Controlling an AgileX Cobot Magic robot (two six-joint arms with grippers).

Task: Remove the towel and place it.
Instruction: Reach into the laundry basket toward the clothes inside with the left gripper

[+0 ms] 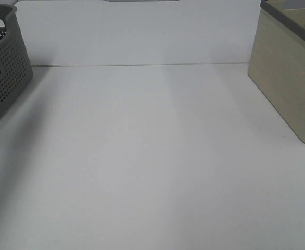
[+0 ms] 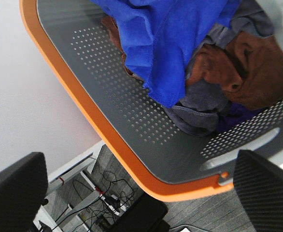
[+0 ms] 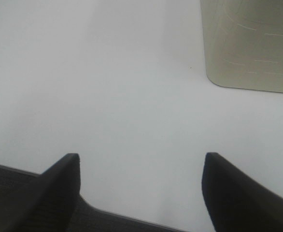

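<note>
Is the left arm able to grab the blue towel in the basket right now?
Probably yes. The left arm's fingers are wide open and pointed into the basket. The blue towel lies on top of the brown cloth and the grey cloth, with nothing covering it.

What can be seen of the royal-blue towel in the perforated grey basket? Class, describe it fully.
The royal-blue plush towel lies crumpled in soft, fuzzy folds inside the grey perforated plastic basket with an orange rim, heaped over a brown cloth and a greyish-purple cloth. Part runs out of view; no tag shows. Nothing grips it.
</note>
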